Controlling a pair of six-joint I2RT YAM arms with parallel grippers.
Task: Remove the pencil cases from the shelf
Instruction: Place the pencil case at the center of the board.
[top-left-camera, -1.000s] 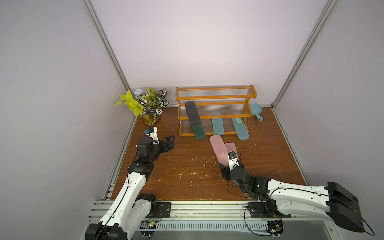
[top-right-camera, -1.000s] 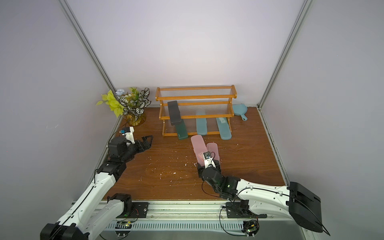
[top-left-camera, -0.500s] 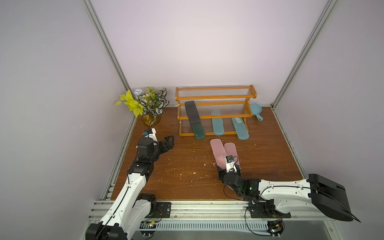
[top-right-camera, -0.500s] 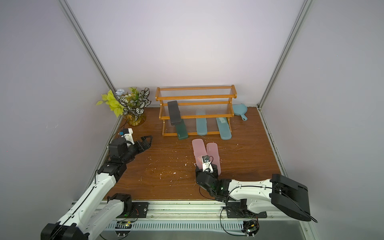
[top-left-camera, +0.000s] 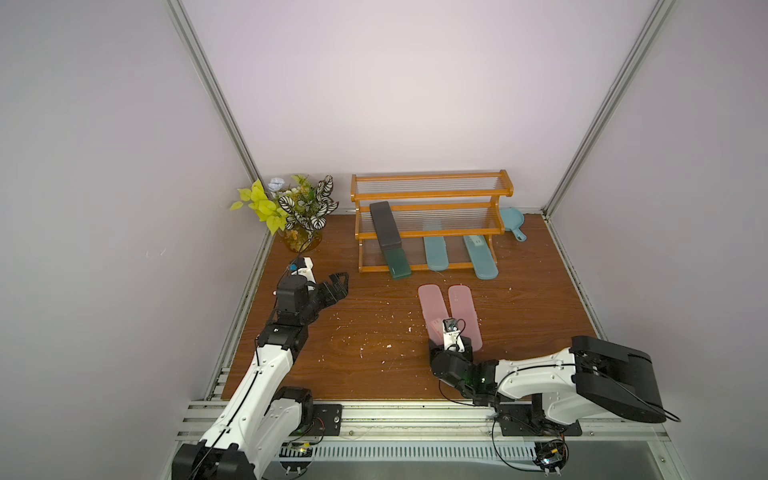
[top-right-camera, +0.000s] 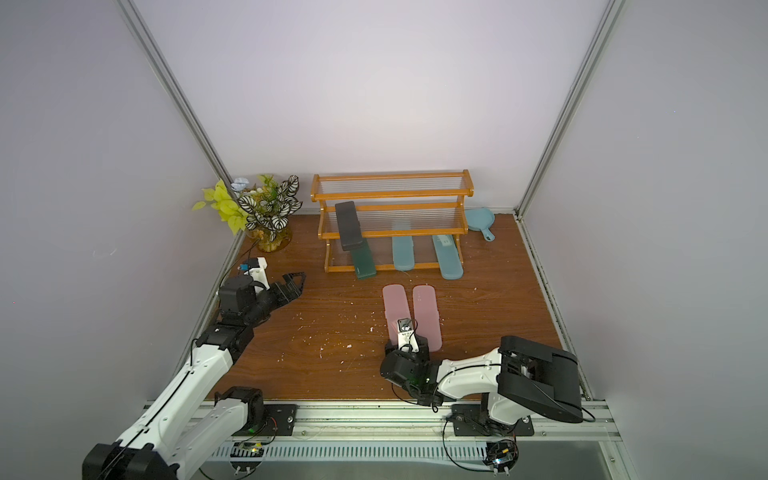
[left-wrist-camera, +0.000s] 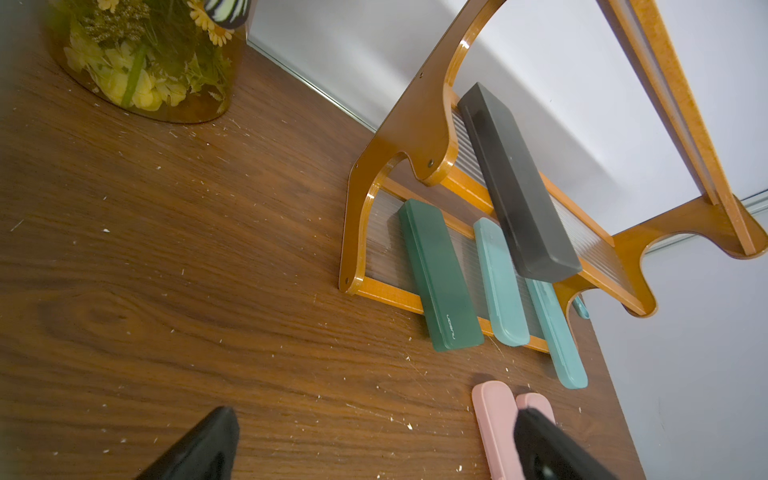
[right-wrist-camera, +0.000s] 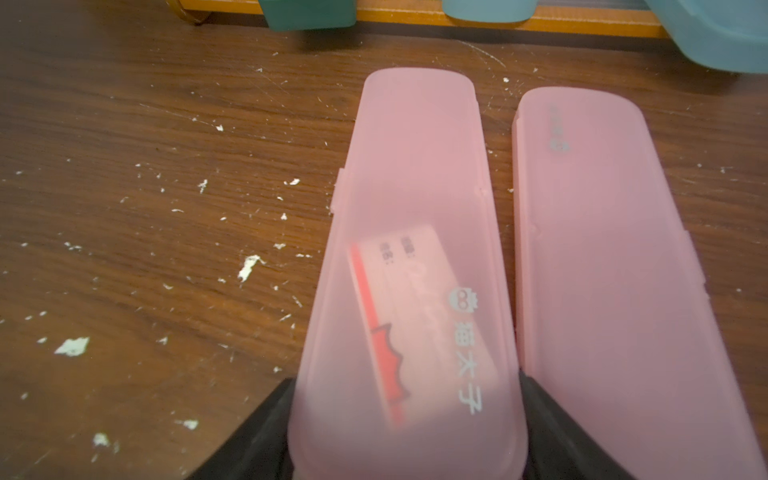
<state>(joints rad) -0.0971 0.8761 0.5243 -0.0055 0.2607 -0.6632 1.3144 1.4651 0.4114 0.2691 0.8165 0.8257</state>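
Our right claw (right-wrist-camera: 405, 415) was clenched on the near end of one pink case (right-wrist-camera: 415, 166), with one finger on each long side. We think it held that end because the arm came in from the near edge of the tabletop (top-left-camera: 374, 353), so that end was the closest. A little card (right-wrist-camera: 415, 316) showed through the pink lid. We could not tell if the case was lying flat on the wood or was a tiny bit above it.

The other pink case (right-wrist-camera: 602, 249) lay just beside it, pointing the same way. Both were out in the open, between the shelf (top-left-camera: 432, 207) and the near edge. We think they were put side by side to make a neat row, away from the shelf.

The shelf stood along the far edge. Four cases were on it. The black case (top-left-camera: 385, 224) leaned on the middle step. The dark green case (top-left-camera: 397, 262) and the two teal cases (top-left-camera: 435, 251) (top-left-camera: 481, 257) lay on the bottom step. Their front ends stuck out past the rail, which looked handy for grabbing.

Our left claw (top-left-camera: 340, 284) hung near the left edge, fingers wide apart and holding nothing. It pointed at the shelf, so we guess it was waiting for its turn.
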